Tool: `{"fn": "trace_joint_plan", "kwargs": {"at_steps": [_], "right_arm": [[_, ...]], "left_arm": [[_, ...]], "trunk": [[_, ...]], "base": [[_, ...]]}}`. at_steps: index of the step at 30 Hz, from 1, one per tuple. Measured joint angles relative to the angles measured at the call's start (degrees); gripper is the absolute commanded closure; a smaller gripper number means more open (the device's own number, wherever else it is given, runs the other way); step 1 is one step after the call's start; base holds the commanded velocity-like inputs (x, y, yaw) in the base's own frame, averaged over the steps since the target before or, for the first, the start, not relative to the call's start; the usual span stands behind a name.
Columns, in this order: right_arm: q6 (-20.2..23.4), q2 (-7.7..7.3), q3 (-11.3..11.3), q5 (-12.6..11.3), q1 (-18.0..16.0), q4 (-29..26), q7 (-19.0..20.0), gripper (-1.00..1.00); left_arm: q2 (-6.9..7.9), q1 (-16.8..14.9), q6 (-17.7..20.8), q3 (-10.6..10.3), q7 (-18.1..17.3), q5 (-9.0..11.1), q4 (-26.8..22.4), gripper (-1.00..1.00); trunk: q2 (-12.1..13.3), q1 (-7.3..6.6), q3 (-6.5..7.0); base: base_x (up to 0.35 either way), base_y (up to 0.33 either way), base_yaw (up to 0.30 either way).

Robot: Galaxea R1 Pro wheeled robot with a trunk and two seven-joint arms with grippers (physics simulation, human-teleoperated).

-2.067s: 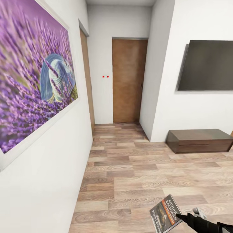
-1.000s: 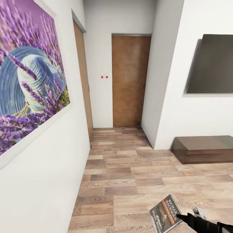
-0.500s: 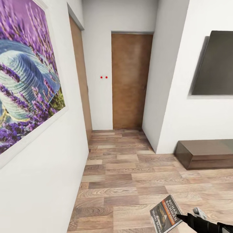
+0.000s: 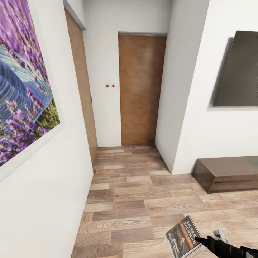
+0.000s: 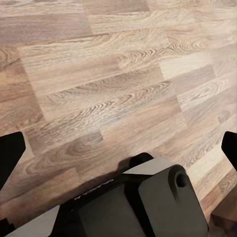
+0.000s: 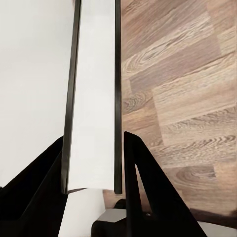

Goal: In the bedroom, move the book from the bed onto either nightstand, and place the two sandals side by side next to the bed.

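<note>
Head view has the right gripper [image 4: 199, 240] low at the right, pinching the book [image 4: 184, 237] so the orange-banded cover tilts up over the wood-plank floor [image 4: 143, 200]. The right wrist view gives what the head can't: the book [image 6: 94, 98] edge-on, white page block between thin dark covers, black fingers [image 6: 143, 192] clamped on both sides. In the left wrist view, the left gripper [image 5: 118, 148] is spread wide over bare planks, holding nothing. Smooth white walls, a lavender picture [image 4: 21, 89] close on the left, a brown door [image 4: 141, 89] ahead, and a low dark dresser [image 4: 229, 172] on the right. Open floor runs down the middle.
</note>
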Motion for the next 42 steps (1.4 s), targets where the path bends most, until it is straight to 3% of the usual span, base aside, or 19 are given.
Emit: {"fn": "trace_joint_plan", "kwargs": {"at_steps": [19,33,42], "right_arm": [[0.02,-0.01,-0.11,-0.02,0.01,-0.04,0.03,1.00],[0.00,-0.01,-0.04,-0.02,0.01,-0.03,0.03,1.00],[0.00,-0.01,0.01,-0.04,0.01,-0.03,0.03,1.00]], "left_arm": [[-0.01,-0.02,0.00,0.00,0.00,-0.01,0.02,-1.00],[-0.02,-0.08,0.00,0.00,0.00,-0.01,0.01,-1.00],[-0.04,-0.04,0.00,0.00,0.00,-0.01,0.01,-1.00]], "trunk": [[0.01,0.03,-0.67],[0.00,0.01,-1.23],[0.01,0.03,-1.56]], "base": [[0.038,0.000,-0.234],[0.277,0.000,-0.273],[0.050,0.000,-0.277]]}}
